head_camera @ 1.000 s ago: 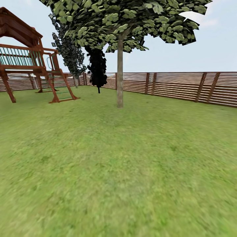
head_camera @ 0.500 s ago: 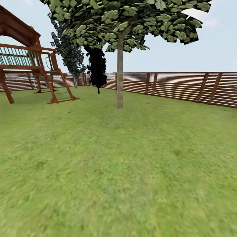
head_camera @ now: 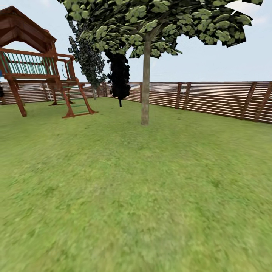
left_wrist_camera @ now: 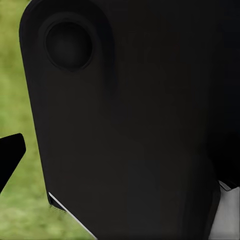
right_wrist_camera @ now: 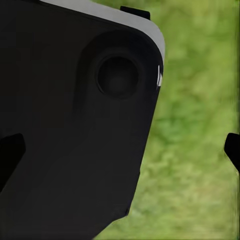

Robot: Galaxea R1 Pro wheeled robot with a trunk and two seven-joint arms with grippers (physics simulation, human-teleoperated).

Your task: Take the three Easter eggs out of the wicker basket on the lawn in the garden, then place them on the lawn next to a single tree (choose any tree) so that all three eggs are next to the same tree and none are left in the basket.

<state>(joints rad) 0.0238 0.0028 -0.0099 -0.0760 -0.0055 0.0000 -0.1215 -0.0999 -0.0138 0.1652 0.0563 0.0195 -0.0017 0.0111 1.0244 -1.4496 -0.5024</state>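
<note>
The lawn [head_camera: 136,189] spreads wide and flat ahead of me in the head view. A tree [head_camera: 145,87] with a bare pale trunk and a broad light green canopy stands on it some way off, just right of centre. The Easter eggs and the wicker basket are out of view. In the right wrist view my right gripper [right_wrist_camera: 120,150] is open, its dark fingertips [right_wrist_camera: 10,155] far apart at the picture's edges, with my black body panel and grass behind. In the left wrist view my left gripper [left_wrist_camera: 120,155] has one fingertip [left_wrist_camera: 10,155] at the edge, beside the same black panel.
A brown slat fence [head_camera: 211,99] rings the garden behind the tree. A wooden play tower [head_camera: 37,71] with a ladder stands at the far left. A near-black cone-shaped tree [head_camera: 120,77] and a darker leafy one [head_camera: 88,60] stand by the fence.
The whole head picture has shifted right and the tree looks slightly nearer, so the camera has moved. Nothing on the lawn has moved by itself.
</note>
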